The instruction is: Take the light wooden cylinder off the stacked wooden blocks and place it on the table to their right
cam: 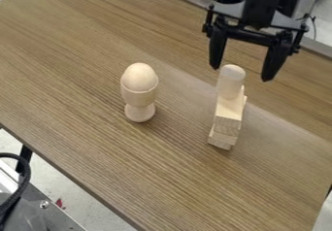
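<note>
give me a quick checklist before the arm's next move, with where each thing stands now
Black two-finger claw open: ok
Claw empty: ok
Round-topped pale wooden cylinder standing on the rectangular pale wooden blocks: ok
Cylinder centred between the fingertips, depth included: cannot tell
Smooth pale wooden egg seated in the footed pale wooden cup: ok
Cup upright on the brown wood-grain table, away from the claw: ok

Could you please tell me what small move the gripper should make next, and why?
I would probably shift the gripper slightly toward the picture's left before any lowering. Its fingers are open, and the rounded wooden peg atop the wooden blocks appears closer to the finger on the picture's left than to the other.
</note>
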Motion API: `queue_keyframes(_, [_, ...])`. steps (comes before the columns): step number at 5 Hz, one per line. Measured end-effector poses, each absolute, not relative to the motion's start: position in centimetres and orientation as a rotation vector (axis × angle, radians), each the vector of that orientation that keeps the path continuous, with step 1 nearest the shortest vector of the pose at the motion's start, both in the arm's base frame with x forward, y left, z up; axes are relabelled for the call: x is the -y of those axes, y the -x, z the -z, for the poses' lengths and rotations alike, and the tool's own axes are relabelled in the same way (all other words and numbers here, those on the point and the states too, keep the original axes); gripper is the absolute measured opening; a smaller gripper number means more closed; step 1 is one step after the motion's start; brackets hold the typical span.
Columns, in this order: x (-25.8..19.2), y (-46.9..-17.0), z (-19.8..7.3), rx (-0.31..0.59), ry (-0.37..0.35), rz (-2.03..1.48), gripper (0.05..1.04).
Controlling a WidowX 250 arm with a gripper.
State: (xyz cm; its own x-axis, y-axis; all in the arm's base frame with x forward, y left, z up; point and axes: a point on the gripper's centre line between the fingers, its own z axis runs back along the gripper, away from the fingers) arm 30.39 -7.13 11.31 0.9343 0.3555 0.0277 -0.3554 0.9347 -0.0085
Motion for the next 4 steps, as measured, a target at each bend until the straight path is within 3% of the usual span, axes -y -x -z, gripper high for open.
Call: queue_keyframes(4, [7.0,-30.42,-9.97,0.035,-0.003,-0.342,0.998])
